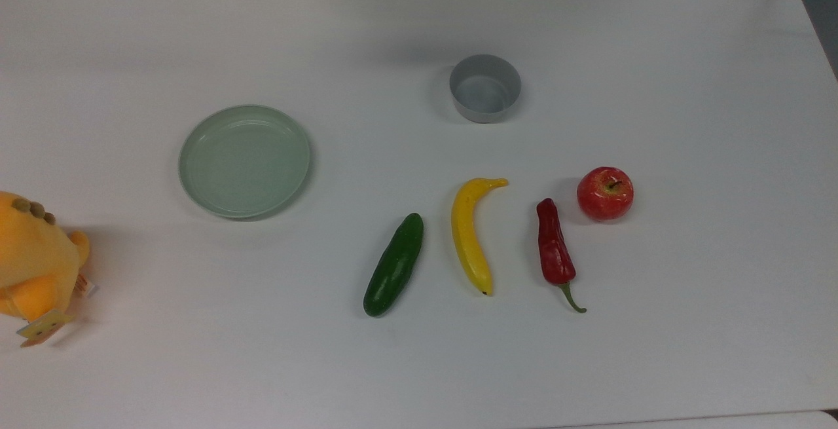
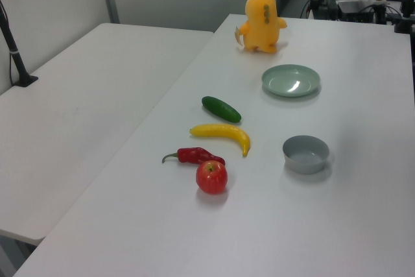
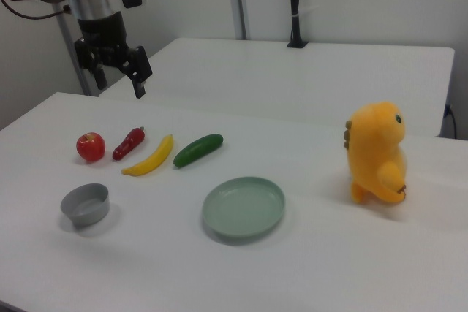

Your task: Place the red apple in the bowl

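Red apple [image 1: 605, 193] rests upright on the white table [image 1: 687, 324], just beside the chili pepper [image 1: 554, 245]; it lies below the gripper [image 3: 119, 79] and slightly toward the right view's left. Gripper hangs in the air, fingers spread, holding nothing. Bowl [image 1: 485, 88] stands empty, lower still in the right view, well apart from the gripper. Banana [image 1: 471, 234], cucumber [image 1: 394, 264], green plate [image 1: 245, 160] and yellow plush toy [image 3: 377, 153] lie toward the right view's right.
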